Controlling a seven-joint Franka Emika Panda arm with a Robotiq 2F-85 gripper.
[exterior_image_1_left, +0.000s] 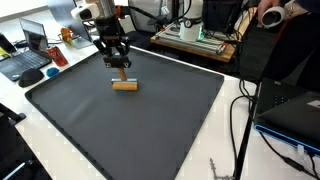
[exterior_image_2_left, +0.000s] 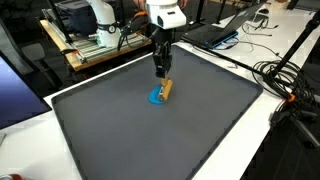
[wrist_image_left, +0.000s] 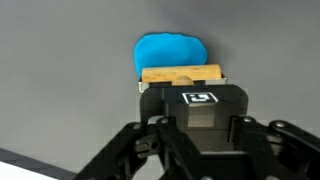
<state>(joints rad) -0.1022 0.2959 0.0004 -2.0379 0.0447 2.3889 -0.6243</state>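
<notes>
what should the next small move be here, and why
Probably a short straight lift: the hand looks shut on the wooden roller's handle, which is held upright over a blue piece, so rising would free it.

Looks like a robotics lab. Laptops (exterior_image_1_left: 30, 60) sit at the table's (exterior_image_1_left: 232, 118) corner, cables (exterior_image_2_left: 285, 78) trail everywhere, and electronics fill a wooden rack (exterior_image_2_left: 95, 52).
</notes>
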